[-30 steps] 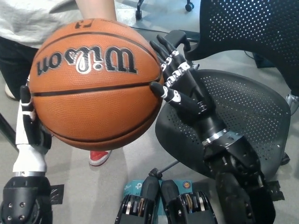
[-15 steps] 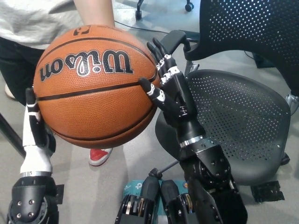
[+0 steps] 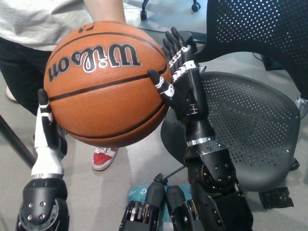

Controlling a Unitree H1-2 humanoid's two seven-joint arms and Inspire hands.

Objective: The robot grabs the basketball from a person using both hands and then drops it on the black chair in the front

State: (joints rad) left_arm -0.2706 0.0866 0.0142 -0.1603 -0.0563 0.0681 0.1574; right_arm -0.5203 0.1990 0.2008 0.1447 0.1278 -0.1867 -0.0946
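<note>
Now the basketball [image 3: 108, 82] sits between both hands, up and left of the black chair [image 3: 250, 125], higher and a bit more chair-ward than a sec ago. My right hand [image 3: 180, 79] has slid up its chair-side flank, fingers spread flat against it; left hand [image 3: 48, 139] presses the far side, lower down. So I'm pinching it, not wrapping it. Person's arm [image 3: 103, 9] is at the ball's top; can't tell if they've let go. I reckon the handover's nearly done; swing to the seat comes next.
</note>
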